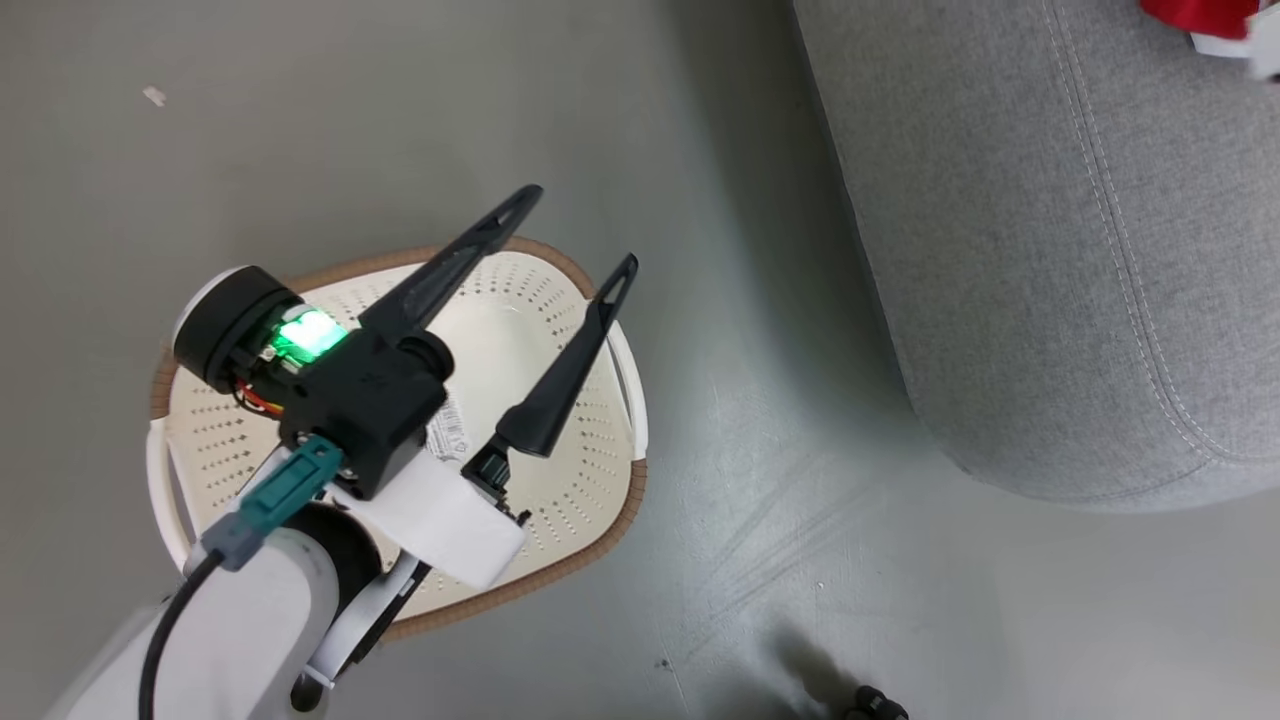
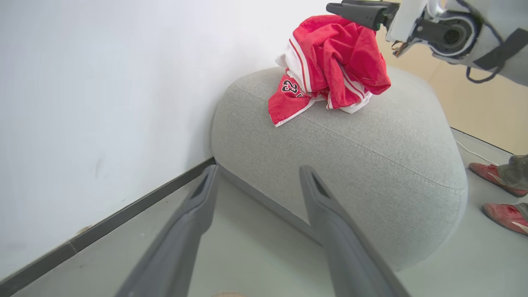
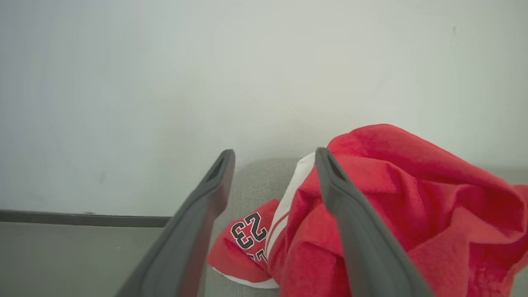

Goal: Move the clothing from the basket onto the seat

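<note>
From the head view, the left gripper (image 1: 582, 225) hangs over the oval cream-white perforated plastic basket (image 1: 585, 480) with its brown woven-look rim. Its two long dark fingers are spread wide and hold nothing. The basket looks bare inside, and the large grey fabric-upholstered seat (image 1: 1050, 250) stands just to the right, with a scrap of the red, white-trimmed sports clothing (image 1: 1195, 18) at its far corner. The left wrist view shows that clothing heaped on top of the seat, near the white wall, with the "23" print facing out. In the right wrist view, the right gripper (image 3: 275, 153) is equally wide open and grips nothing. The pile lies close under its fingers, and I cannot tell whether one finger touches the cloth. The transfer looks done, so the remaining step is a clean retreat: raise that gripper straight up before swinging it away, so no finger hooks a fold and drags the fabric off the rounded edge.
</note>
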Controlling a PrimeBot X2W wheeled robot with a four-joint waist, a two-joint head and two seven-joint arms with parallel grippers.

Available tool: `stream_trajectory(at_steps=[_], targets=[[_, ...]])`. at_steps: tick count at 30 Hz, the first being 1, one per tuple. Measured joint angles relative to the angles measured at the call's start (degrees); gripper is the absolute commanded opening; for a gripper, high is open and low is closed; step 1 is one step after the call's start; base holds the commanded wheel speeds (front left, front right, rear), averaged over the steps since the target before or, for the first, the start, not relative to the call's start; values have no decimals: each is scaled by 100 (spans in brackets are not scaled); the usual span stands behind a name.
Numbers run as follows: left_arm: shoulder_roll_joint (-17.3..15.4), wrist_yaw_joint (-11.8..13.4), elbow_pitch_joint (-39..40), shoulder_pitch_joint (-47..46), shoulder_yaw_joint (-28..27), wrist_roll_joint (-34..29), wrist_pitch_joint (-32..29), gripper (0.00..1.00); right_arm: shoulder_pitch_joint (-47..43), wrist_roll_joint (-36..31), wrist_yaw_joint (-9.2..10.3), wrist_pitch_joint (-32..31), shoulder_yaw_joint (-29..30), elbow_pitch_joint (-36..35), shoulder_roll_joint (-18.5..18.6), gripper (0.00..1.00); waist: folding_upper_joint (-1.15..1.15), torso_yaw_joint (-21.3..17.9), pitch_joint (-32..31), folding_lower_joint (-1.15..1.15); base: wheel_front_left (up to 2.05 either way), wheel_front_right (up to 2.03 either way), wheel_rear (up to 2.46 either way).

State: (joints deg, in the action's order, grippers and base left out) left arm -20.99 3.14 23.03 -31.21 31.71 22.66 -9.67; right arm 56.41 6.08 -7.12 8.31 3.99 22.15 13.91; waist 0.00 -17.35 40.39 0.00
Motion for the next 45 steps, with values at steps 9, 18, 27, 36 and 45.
stream_trajectory(at_steps=[9, 18, 27, 36, 45], targets=[[121, 182, -164, 275, -240, 62, 404, 100, -472, -73, 0, 115, -833, -661, -190, 100, 0, 233, -307, 0, 0, 0, 0], [229, 435, -415, 691, -688, 286, 968, 100, -998, 7, 0, 278, -1588, -893, -256, 100, 0, 566, -709, 0, 0, 0, 0], [304, 615, -706, 1180, -1001, 470, 1452, 100, -1598, 56, 0, 468, -1692, -882, -211, 100, 0, 862, -1150, 0, 0, 0, 0], [433, 630, -1089, 1615, -1335, 788, 2041, 100, -2138, 174, 0, 590, -1539, -901, -158, 100, 0, 1122, -1638, 0, 0, 0, 0], [471, 571, -1501, 2018, -1594, 993, 2306, 100, -2799, 143, 0, 605, -1300, -931, -179, 100, 0, 1335, -2144, 0, 0, 0, 0]])
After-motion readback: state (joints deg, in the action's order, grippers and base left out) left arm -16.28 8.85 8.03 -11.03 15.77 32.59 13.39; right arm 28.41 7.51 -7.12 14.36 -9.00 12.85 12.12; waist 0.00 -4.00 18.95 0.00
